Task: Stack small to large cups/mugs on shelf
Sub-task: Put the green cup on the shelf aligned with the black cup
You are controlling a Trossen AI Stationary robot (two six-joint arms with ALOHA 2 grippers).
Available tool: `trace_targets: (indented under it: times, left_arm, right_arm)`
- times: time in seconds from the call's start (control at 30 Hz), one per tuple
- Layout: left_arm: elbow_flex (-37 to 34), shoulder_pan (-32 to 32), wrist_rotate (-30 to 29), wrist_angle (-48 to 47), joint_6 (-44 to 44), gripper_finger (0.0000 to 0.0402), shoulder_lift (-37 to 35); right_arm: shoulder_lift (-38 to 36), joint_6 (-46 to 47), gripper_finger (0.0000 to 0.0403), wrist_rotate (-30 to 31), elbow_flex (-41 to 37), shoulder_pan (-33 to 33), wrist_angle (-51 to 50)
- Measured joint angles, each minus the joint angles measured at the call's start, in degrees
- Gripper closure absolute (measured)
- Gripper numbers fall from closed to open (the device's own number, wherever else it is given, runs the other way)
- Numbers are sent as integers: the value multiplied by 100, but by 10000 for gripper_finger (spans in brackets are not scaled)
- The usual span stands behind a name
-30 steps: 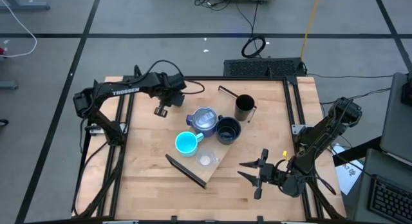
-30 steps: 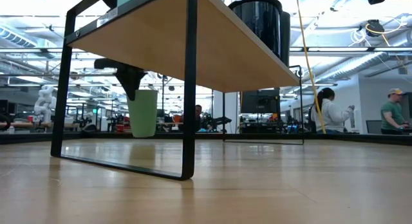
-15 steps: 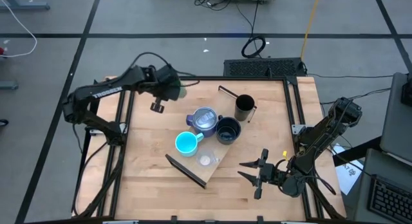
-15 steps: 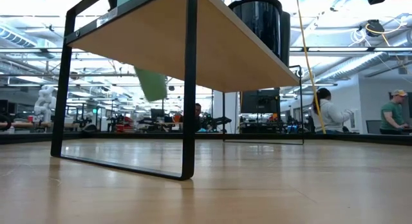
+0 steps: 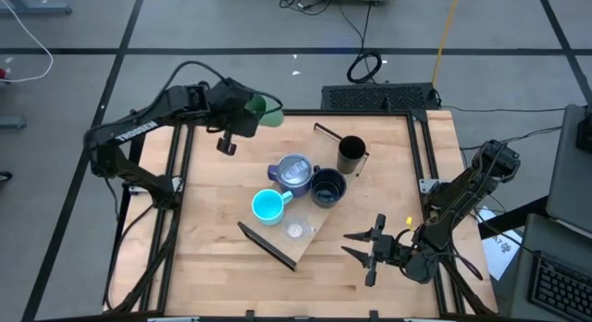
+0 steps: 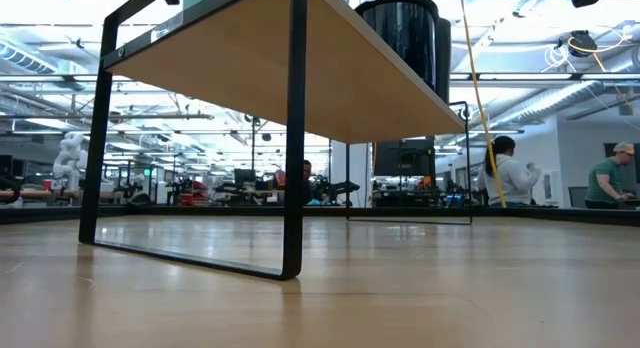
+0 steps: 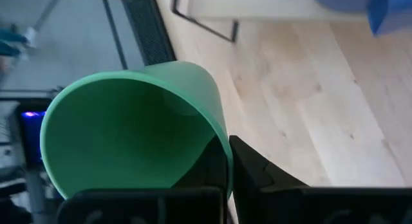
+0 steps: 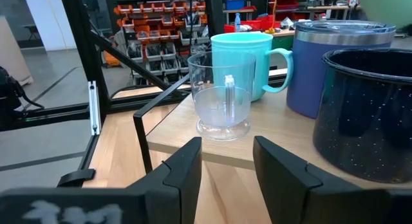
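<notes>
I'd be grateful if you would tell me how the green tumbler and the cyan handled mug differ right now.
The green tumbler is clamped in the left gripper and tipped on its side above the table's far left corner; the cyan handled mug stands upright on the shelf. The mug has a side handle; the tumbler shows none. The tumbler is away from the other cups, while the mug stands next to the blue-purple mug. Both are open-topped.
</notes>
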Motion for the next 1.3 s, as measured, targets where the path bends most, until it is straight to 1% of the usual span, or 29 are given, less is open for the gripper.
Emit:
trace_targets:
  times: [0.27, 0.43, 0.7, 0.83, 1.0, 1.07, 1.3]
  left_arm:
    - [706, -245, -4, 141, 12, 400, 66]
    - [1308, -360, 105, 130, 36, 400, 282]
    - [2326, -516, 173, -92, 138, 400, 991]
    - [2740, -587, 173, -373, 147, 400, 1405]
    - [3003, -683, 198, -694, 226, 400, 1808]
    - [3023, -709, 334, -827, 298, 400, 1902]
    - [3028, -800, 707, -911, 364, 400, 1939]
  right_arm:
    - [0, -15, 273, 0, 0, 0, 0]
    - [0, -12, 273, 0, 0, 0, 0]
    - [0, 58, 273, 0, 0, 0, -2]
    - [0, 66, 273, 0, 0, 0, 0]
    - [0, 66, 273, 0, 0, 0, -2]
    - [0, 66, 273, 0, 0, 0, -2]
    - [0, 66, 273, 0, 0, 0, -2]
